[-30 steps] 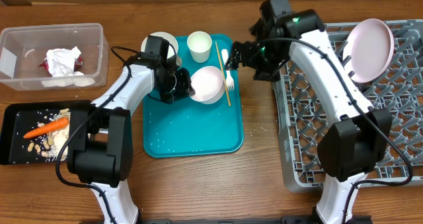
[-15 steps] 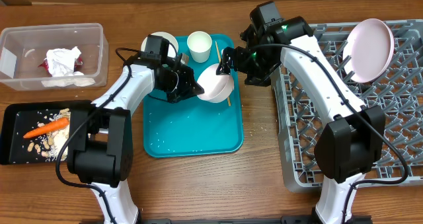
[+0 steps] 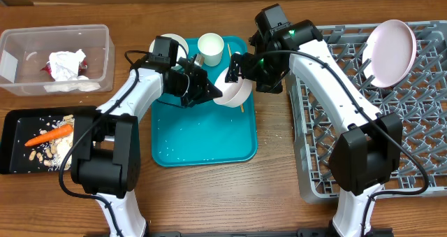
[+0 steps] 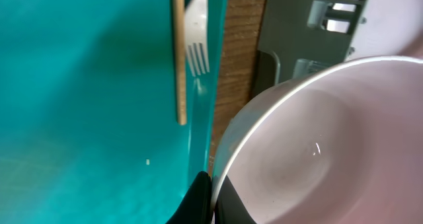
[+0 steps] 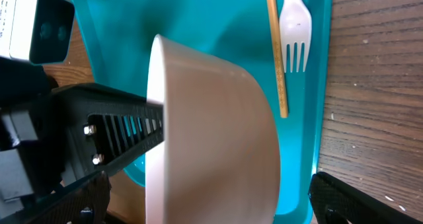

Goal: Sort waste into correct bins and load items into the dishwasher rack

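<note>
Right wrist view: the bowl (image 5: 211, 138) hangs on its side above the teal tray (image 5: 198, 26). Its rim is pinched by the left fingers (image 4: 196, 201), which are pressed together on the edge. The right fingers (image 5: 360, 201) are spread wide to either side of it. Teal shows between the bowl and the finger at 3 o'clock, so that one is not touching; the other I cannot tell.

The main danger is the handover. Only a thin rim pinch carries the bowl, and it is glazed and round. If the left fingers let go before the right ones have closed, or the right ones close on the curved wall and skid, I would expect it to drop onto the tray. There it would strike the fork (image 5: 296, 32) and the chopstick (image 5: 275, 52) lying just beside its 3 o'clock side. The two wrists are also crowded together, so a careless pull could knock one arm against the other.

From overhead, the rack (image 3: 419, 146) stands on the bench (image 3: 209, 195) at the tray's 3 o'clock, and its near wall must be cleared. A plate (image 3: 391, 52) stands upright at its 1 o'clock corner. The cup (image 3: 210, 48) sits at the tray's 12 o'clock edge, close under both arms, with a second bowl (image 3: 178, 41) partly hidden at 11 o'clock. The clear tub (image 3: 56, 29) with a napkin (image 3: 66, 62) at 10 o'clock, and the black tray (image 3: 14, 160) with the carrot (image 3: 49, 135) at 8 o'clock, are well apart.
</note>
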### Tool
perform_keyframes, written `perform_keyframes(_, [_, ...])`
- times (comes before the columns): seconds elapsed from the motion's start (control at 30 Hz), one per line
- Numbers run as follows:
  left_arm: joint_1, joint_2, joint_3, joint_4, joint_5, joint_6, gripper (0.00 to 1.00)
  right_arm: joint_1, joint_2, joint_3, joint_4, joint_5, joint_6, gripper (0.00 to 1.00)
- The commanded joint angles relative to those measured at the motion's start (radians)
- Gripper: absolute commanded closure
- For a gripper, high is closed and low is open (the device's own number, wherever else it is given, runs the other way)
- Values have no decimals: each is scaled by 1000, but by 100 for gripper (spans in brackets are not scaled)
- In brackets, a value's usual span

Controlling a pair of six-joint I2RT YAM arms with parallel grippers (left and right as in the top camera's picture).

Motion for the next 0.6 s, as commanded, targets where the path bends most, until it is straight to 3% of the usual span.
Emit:
perform_keyframes(0.0, [-1, 20, -3, 1, 60, 26, 96, 1, -12, -4, 3, 14, 8, 0])
perform_keyframes(0.17, [-1, 20, -3, 9, 56, 26, 96, 1, -12, -4, 0, 14, 8, 0])
perform_keyframes(0.43, [-1, 20, -3, 20, 56, 25, 96, 6, -12, -4, -3, 15, 8, 21])
perform_keyframes(0.57, [-1, 20, -3, 23, 56, 25, 96, 17, -12, -4, 3, 15, 8, 25])
